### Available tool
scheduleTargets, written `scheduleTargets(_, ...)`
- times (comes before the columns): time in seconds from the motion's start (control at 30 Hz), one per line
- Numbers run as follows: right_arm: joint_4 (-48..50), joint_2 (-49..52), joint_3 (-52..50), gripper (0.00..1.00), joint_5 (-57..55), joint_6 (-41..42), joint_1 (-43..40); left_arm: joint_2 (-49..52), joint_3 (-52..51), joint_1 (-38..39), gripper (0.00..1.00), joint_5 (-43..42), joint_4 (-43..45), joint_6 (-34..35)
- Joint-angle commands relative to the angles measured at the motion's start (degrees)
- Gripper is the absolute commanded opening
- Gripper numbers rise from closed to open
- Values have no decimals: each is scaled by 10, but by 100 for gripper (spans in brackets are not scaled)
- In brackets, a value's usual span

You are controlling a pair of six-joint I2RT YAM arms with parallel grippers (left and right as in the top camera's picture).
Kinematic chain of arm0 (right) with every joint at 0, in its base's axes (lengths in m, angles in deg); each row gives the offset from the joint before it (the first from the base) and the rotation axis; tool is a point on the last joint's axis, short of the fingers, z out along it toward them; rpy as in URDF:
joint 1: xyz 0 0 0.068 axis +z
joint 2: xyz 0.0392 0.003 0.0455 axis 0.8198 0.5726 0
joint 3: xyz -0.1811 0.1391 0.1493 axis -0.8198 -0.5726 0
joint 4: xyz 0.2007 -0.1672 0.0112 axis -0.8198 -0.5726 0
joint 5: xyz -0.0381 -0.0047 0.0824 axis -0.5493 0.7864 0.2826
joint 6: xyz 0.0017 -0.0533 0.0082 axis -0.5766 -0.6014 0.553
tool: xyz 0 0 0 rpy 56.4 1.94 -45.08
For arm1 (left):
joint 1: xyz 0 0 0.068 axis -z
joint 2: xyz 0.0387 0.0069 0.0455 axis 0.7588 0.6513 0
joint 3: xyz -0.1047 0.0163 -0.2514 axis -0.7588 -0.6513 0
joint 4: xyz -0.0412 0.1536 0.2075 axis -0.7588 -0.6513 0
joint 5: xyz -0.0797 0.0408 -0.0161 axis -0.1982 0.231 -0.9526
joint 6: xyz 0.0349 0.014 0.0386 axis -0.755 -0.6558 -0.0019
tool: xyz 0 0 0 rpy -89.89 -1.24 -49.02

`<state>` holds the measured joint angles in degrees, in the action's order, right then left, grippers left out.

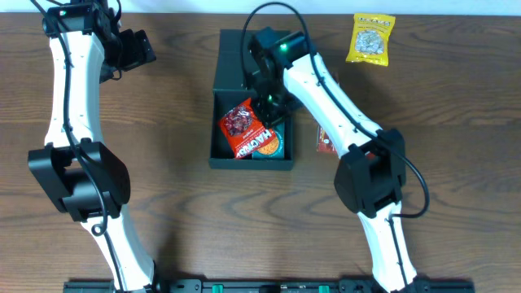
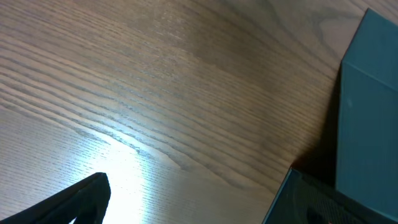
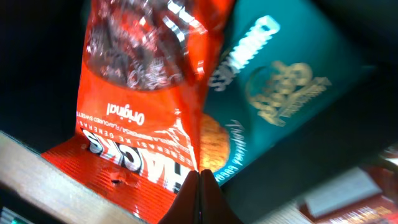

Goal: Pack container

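The box (image 1: 248,163) sits mid-table: dark green-black, matte and plain, with its flap (image 1: 232,61) folded open on the far side. Inside lie a red packet (image 1: 242,130) and a teal packet (image 1: 274,147). The right gripper (image 1: 269,110) hangs over them, its fingers pressed together on nothing. The left gripper (image 1: 140,47) gapes wide at far left. A yellow packet (image 1: 371,38) lies far right.

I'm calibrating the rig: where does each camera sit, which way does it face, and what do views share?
Overhead: above the table, facing straight down; container, left hand, right hand and both arms show.
Left wrist: on the left arm, facing down at the table and the container's side; both fingers show.
Right wrist: low over the container, facing the red packet and teal packet; shut fingertips show.
Overhead and right wrist share both packets.
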<state>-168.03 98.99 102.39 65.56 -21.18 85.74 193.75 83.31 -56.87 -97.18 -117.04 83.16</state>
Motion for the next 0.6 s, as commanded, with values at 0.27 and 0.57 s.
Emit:
scheduleTargets(0.27, 40, -10, -69, 1, 43, -24, 41, 0, 11, -2, 96, -2, -1, -5)
scheduleTargets(0.57, 53, 14, -73, 1, 40, -21, 57, 0, 11, -2, 95, -2, -2, -5)
